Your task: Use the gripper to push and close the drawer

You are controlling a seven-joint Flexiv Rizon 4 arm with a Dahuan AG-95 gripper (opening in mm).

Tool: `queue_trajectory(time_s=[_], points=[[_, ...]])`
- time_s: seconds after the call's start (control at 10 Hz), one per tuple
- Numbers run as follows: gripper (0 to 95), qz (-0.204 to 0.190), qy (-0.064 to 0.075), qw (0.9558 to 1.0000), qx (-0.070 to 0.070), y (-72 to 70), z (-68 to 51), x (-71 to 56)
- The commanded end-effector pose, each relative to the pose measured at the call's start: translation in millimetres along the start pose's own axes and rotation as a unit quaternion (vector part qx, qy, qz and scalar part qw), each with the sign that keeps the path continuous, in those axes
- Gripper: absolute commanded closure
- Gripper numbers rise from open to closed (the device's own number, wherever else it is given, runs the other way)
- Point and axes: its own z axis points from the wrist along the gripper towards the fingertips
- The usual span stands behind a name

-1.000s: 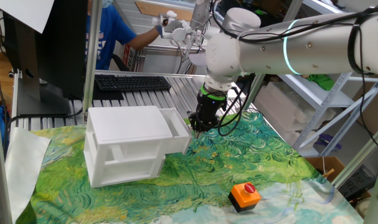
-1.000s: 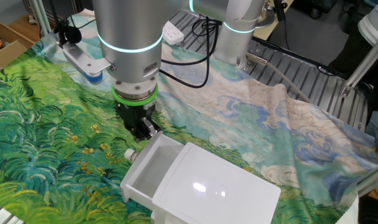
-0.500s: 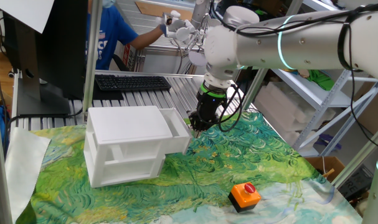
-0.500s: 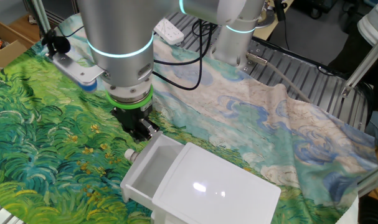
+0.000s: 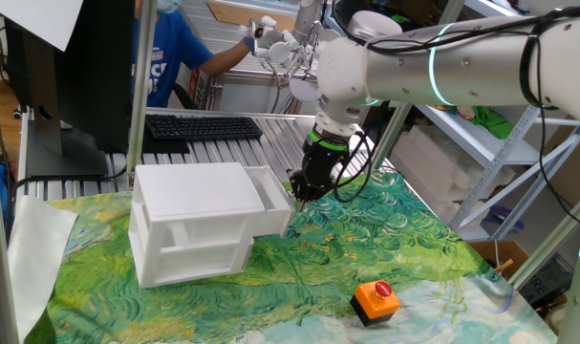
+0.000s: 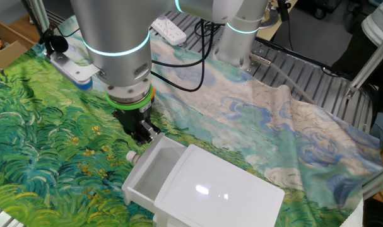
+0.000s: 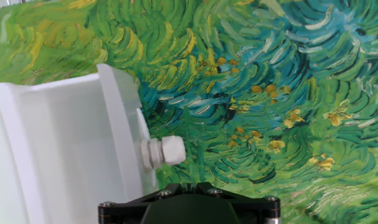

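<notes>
Right now the small black two-fingered gripper with the green ring above it hangs at the tip of the big white robot arm, just beside the front of the plain white top drawer. That drawer is pulled partway out of the small boxy white cabinet, and you can look down into it in the other fixed view. A little white round knob sticks out from the drawer front, and it shows in the other fixed view too. There the gripper sits very close to the back corner of the drawer front, but I cannot tell if it touches. Its fingers are together, though the hand view shows only the black body of the gripper at the bottom edge. The cabinet stands on a cloth with green and blue painted swirls. An orange box with a red button lies on the cloth, well apart from the cabinet. A black keyboard lies behind the cabinet.
</notes>
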Motion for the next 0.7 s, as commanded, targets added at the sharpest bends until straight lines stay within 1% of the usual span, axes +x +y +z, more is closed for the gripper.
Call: queue_trajectory(time_s=[0.1, 0.4, 0.5, 0.7], points=[[95.0, -0.003, 0.001, 1.0, 0.0, 0.9, -2.6, 1.2], [95.0, 0.004, 0.004, 1.0, 0.0, 9.1, -7.5, -1.6], [95.0, 0.007, 0.004, 1.0, 0.001, 12.6, -8.0, -2.7], [95.0, 0.01, 0.004, 0.9999, 0.003, 15.3, -7.7, -3.2]])
